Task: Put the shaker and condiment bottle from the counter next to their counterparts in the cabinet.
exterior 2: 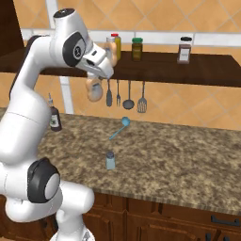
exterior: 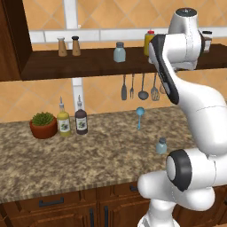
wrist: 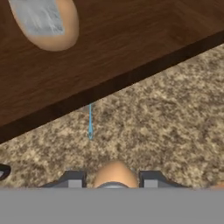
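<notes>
In the right base view my gripper [exterior 2: 98, 79] is shut on the slim peach-orange condiment bottle [exterior 2: 94, 92], which hangs just in front of and below the cabinet shelf's [exterior 2: 160, 66] front edge. In the hand view the bottle [wrist: 114, 171] sits between my fingertips [wrist: 74, 178], above the counter [wrist: 166, 113]. The wide peach bottle with white cap [wrist: 43, 22] stands on the shelf board [wrist: 109, 48] ahead. The small blue-grey shaker [exterior: 161, 145] [exterior 2: 110, 160] stands on the counter [exterior: 97, 155]. Its counterpart shaker [exterior: 119, 52] stands mid-shelf.
Two brown shakers [exterior: 68, 46] stand at the shelf's left, a yellow red-capped bottle [exterior 2: 116, 44], a green jar [exterior 2: 137, 48] and a brown jar [exterior 2: 184, 50] further right. Utensils [exterior: 142, 86] hang under the shelf. A blue spoon [exterior: 140, 116], two bottles [exterior: 73, 119] and a potted plant [exterior: 43, 125] stand on the counter.
</notes>
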Controlling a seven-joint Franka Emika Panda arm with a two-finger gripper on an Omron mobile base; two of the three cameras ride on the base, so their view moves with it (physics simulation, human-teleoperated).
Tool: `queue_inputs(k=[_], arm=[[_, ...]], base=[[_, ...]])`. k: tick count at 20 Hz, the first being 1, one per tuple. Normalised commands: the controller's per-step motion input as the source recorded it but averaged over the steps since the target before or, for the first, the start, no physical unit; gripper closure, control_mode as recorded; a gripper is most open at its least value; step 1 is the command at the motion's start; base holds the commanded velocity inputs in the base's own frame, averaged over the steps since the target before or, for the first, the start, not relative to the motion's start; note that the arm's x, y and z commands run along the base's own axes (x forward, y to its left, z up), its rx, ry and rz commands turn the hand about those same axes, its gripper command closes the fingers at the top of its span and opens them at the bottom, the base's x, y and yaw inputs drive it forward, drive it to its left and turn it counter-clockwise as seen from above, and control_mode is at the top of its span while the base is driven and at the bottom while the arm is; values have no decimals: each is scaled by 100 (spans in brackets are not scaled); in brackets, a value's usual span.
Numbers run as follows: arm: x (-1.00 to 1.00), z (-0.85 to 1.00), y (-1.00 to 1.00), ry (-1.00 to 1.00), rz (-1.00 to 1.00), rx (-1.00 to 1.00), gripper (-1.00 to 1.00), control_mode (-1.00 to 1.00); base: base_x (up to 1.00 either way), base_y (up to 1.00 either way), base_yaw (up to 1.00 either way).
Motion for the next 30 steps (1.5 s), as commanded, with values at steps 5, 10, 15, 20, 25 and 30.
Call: queue_inputs(k=[5, 10, 15, 20, 25, 30], arm=[[0, 45, -24, -8, 0, 0, 100, -100], [0, 10, -24, -20, 4, -11, 100, -100], [0, 0, -16, -36, 9, -20, 100, -100], [7, 0, -3, -13, 8, -6, 100, -100], [11, 9, -2, 0, 5, 0, 100, -100], [11, 45, -24, 0, 3, 4, 100, -100]], base=[[0, 0, 0], [0, 0, 0], [0, 0, 0], [0, 0, 0], [0, 0, 0], [0, 0, 0]])
